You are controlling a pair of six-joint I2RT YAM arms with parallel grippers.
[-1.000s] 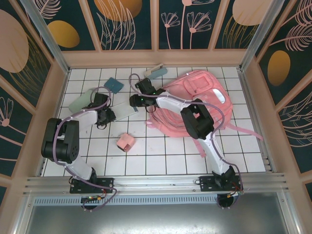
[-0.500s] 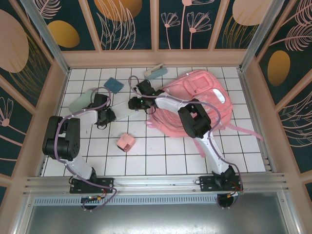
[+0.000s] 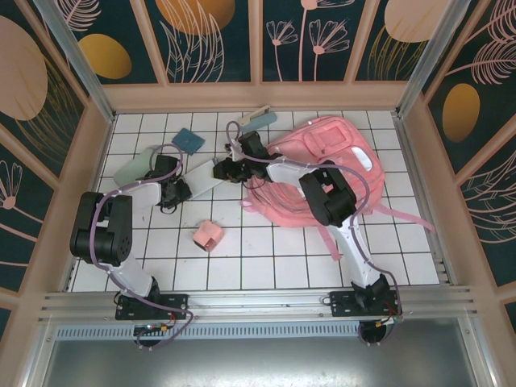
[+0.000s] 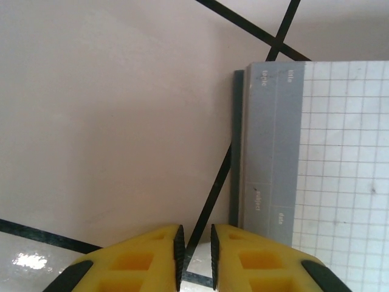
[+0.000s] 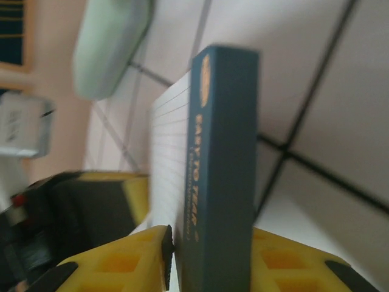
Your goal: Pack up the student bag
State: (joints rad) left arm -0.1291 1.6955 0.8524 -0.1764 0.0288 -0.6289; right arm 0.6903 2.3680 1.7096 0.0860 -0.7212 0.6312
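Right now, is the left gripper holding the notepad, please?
No, the left gripper grips nothing, and the notepad lies off to one side of it.

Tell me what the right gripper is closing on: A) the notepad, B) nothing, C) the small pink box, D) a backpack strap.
A: in the right wrist view, the notepad stands edge-on, between the right gripper's closing fingers.

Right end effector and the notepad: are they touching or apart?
Touching. The right wrist view shows the notepad between the right end effector's yellow fingers, one of them touching it as they close.
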